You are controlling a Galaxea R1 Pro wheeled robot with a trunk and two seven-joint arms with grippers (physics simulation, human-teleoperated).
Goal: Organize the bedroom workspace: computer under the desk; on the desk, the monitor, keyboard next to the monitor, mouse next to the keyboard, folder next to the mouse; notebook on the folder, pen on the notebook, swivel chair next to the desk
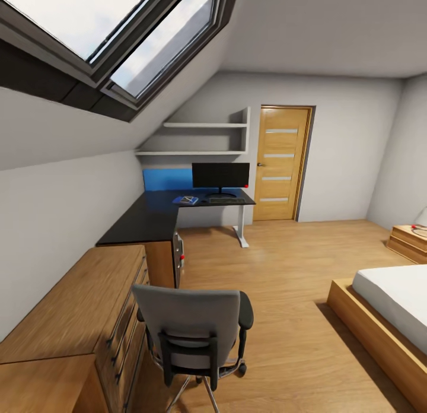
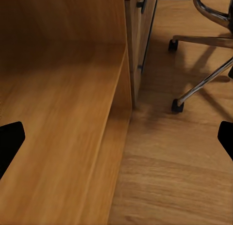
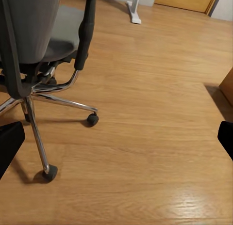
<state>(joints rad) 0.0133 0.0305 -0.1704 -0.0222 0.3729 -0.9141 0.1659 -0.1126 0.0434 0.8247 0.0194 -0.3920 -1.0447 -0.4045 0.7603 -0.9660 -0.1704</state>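
The grey swivel chair (image 1: 190, 330) stands close in front of me, back turned to me, beside the wooden chest. Across the bedroom the black desk (image 1: 142, 220) bears the monitor (image 1: 220, 175) with the keyboard (image 1: 226, 200) in front of it. Left of the keyboard lies the blue folder (image 1: 185, 200), with what looks like the dark notebook and white pen on it. The mouse is too small to make out. The computer (image 1: 178, 250) sits under the desk. My left gripper (image 2: 116, 140) hangs open over the chest's edge. My right gripper (image 3: 116, 140) is open above the floor beside the chair (image 3: 43, 36).
A light wooden drawer chest (image 1: 77, 306) runs along the left wall up to the desk. A bed (image 1: 385, 306) and a nightstand (image 1: 409, 241) stand at the right. The wooden door (image 1: 283, 162) is shut at the back. Wooden floor (image 1: 279, 264) lies between chair and desk.
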